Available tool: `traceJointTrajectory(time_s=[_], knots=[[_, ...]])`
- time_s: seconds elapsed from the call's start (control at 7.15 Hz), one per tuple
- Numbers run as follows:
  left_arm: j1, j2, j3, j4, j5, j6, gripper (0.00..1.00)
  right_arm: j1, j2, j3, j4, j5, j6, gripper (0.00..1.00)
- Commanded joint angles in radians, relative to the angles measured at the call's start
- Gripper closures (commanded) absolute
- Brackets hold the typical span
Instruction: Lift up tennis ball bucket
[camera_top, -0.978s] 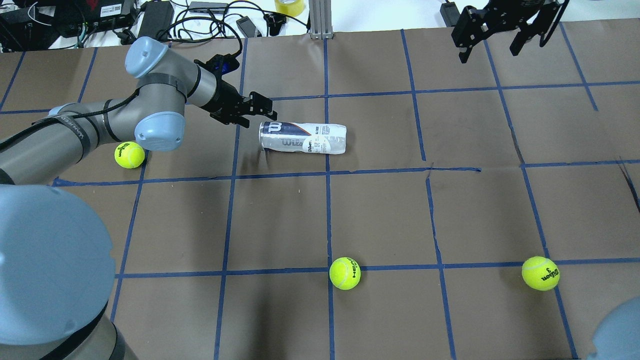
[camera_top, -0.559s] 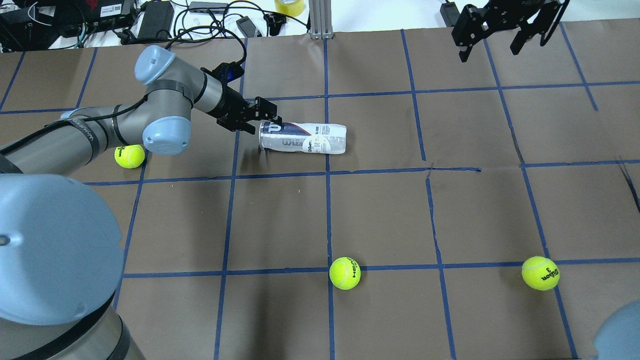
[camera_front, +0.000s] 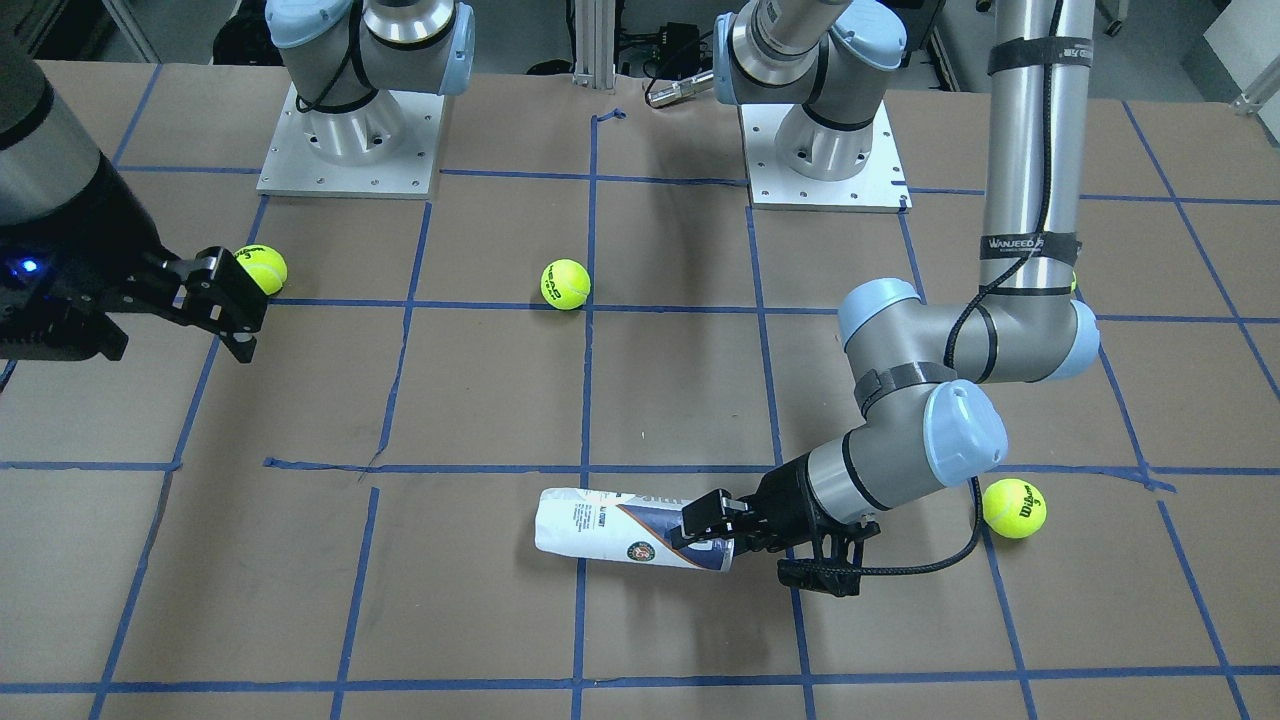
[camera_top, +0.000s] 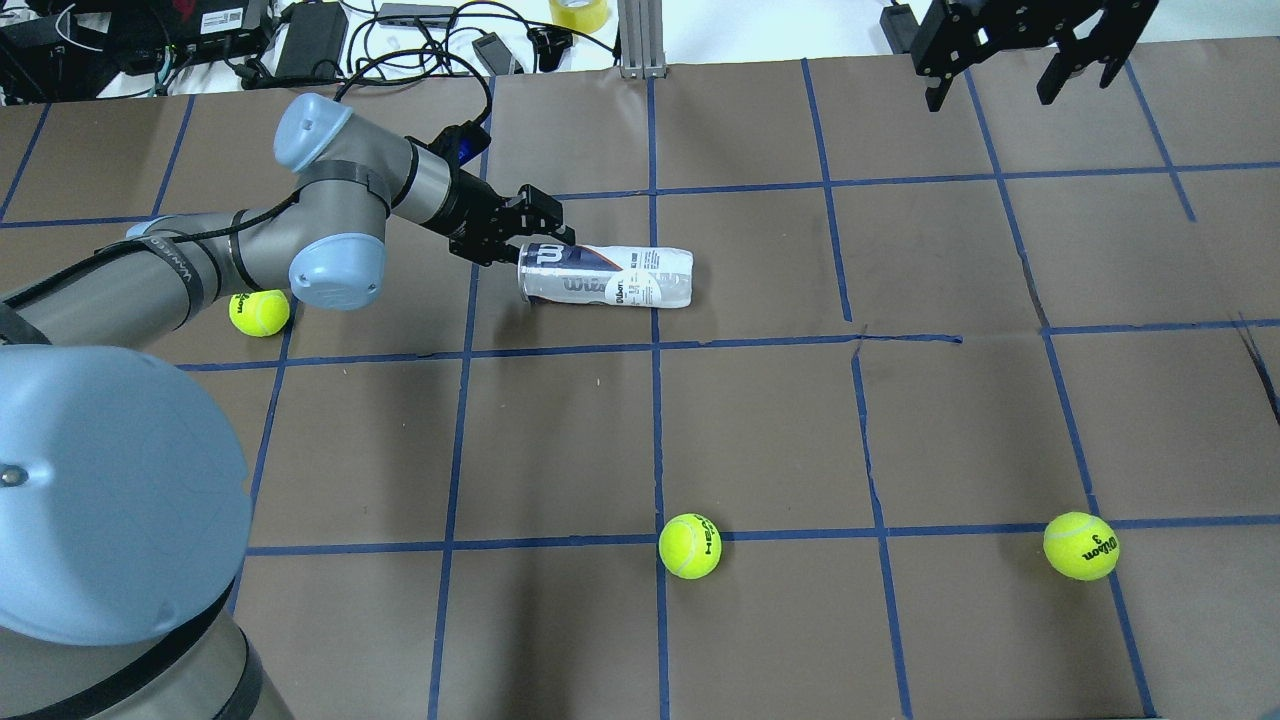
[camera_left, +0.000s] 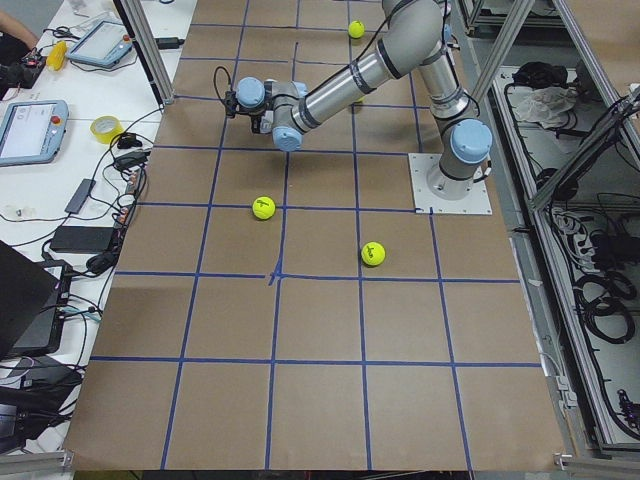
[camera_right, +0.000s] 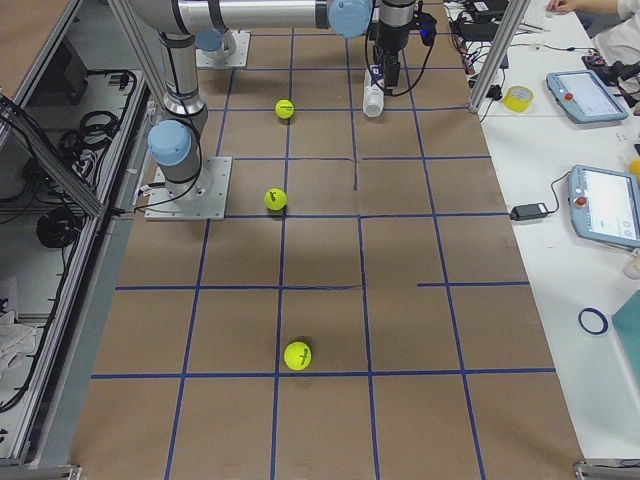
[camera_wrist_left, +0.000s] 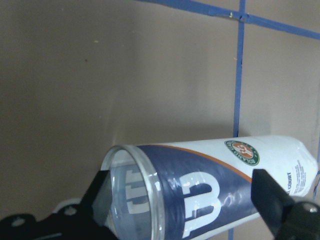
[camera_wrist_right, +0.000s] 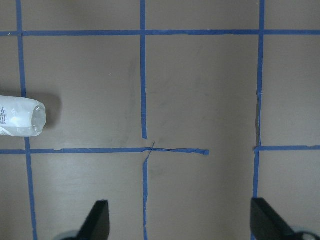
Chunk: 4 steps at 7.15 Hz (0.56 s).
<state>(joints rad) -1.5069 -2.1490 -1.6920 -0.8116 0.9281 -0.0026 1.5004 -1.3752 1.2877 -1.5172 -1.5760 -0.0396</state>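
Observation:
The tennis ball bucket (camera_top: 610, 277) lies on its side on the brown table, a clear can with a white and navy Wilson label. Its open rimmed end points at my left arm. My left gripper (camera_top: 535, 240) is open, with its fingers on either side of that end. The left wrist view shows the bucket (camera_wrist_left: 200, 185) between the two black fingers (camera_wrist_left: 100, 200), which are not closed on it. It also shows in the front view (camera_front: 620, 525) with the left gripper (camera_front: 705, 530). My right gripper (camera_top: 1020, 85) is open and empty, high over the far right.
Five yellow-green tennis balls lie loose, among them one by my left elbow (camera_top: 259, 311), one at the near middle (camera_top: 690, 546), one at the near right (camera_top: 1081, 546). Cables and boxes (camera_top: 310, 35) lie beyond the table's far edge.
My left gripper has moved right, from short of the bucket to straddling its open end. The bucket has not moved. My right gripper has shifted slightly farther away.

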Motion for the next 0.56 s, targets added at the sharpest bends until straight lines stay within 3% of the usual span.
traceJointTrajectory(time_s=[0.0,0.28,0.42], knots=[[-0.003,0.000,0.000,-0.015,-0.081,-0.013,1.00,0.061,-0.041,0.005,0.055,0.008,0.130,0.00],[-0.002,0.010,0.023,-0.014,-0.080,-0.048,1.00,0.095,-0.036,0.009,0.054,0.008,0.168,0.00],[-0.002,0.021,0.069,-0.029,-0.021,-0.151,1.00,0.095,-0.035,0.009,0.052,0.010,0.168,0.00]])
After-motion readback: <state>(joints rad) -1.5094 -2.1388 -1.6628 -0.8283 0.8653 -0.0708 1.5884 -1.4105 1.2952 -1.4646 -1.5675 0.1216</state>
